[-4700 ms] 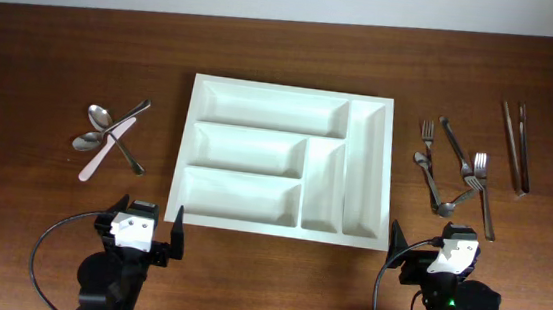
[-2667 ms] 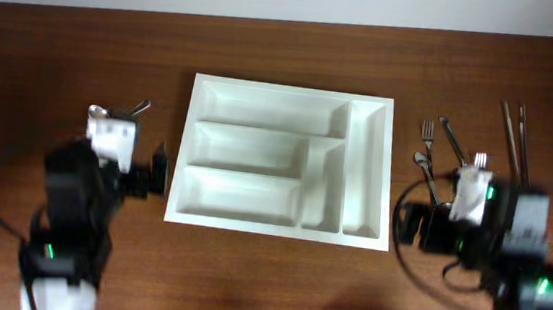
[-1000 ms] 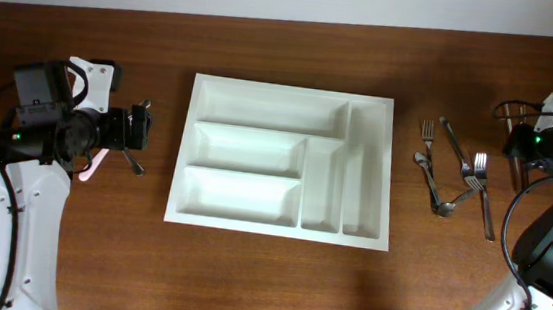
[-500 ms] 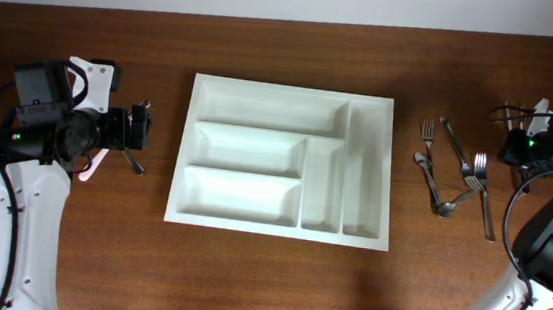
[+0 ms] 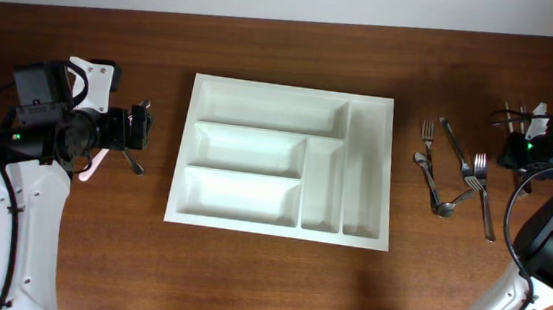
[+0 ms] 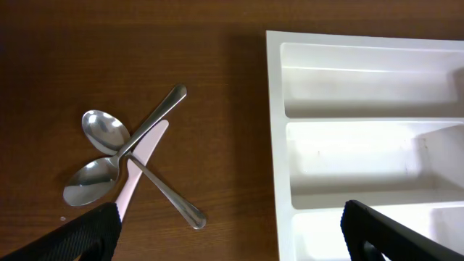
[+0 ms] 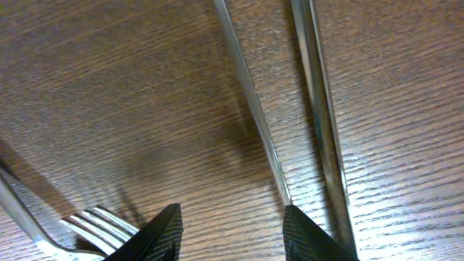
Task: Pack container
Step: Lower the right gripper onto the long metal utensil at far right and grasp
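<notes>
Right gripper (image 7: pixel 230 233) shifted, straddling metal rod (image 7: pixel 250 109).

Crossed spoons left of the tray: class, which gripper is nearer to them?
Left. The left gripper hangs over the spoons; the right gripper is far across the tray, over thin metal rods.

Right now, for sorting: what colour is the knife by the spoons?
Knife: pale pink; left wrist view.
</notes>
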Motion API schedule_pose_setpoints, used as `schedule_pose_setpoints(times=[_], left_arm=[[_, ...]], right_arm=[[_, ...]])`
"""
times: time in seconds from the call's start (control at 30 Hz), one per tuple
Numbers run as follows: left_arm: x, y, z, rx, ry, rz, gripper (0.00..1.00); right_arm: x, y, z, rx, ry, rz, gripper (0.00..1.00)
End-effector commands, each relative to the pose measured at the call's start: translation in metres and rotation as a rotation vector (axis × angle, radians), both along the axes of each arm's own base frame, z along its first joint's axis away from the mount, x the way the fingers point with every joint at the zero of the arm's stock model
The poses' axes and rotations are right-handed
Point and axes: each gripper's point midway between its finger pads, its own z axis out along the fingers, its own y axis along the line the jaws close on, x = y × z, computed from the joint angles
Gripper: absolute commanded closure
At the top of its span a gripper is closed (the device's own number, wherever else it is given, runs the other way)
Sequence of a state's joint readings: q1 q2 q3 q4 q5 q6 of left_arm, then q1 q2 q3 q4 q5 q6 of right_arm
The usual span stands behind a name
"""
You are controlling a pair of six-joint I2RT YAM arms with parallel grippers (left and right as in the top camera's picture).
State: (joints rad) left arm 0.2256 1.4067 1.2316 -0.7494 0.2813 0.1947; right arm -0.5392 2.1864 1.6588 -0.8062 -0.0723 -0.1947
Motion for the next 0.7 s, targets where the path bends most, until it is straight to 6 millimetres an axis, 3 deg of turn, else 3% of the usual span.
schedule_pose_setpoints(times=[0.0,0.33,0.6,0.67], left_arm=[[0.003,-0.001,0.006,-0.001,-0.019,-0.021,0.01],[0.003,-0.001,0.006,-0.001,-0.019,-0.021,0.01],[0.003,-0.001,0.006,-0.001,-0.019,-0.021,0.01],[0.003,-0.001,0.006,-0.001,-0.019,-0.021,0.01]], right_arm=[[0.001,0.0,-0.006,0.048,-0.016,-0.006,0.54],[0.011,0.008,0.005,0.103,-0.068,0.011,0.53],[0.019,-0.013,0.022,0.039,-0.104,-0.007,0.53],[0.017,-0.018,0.022,0.031,-0.109,-0.005,0.44]])
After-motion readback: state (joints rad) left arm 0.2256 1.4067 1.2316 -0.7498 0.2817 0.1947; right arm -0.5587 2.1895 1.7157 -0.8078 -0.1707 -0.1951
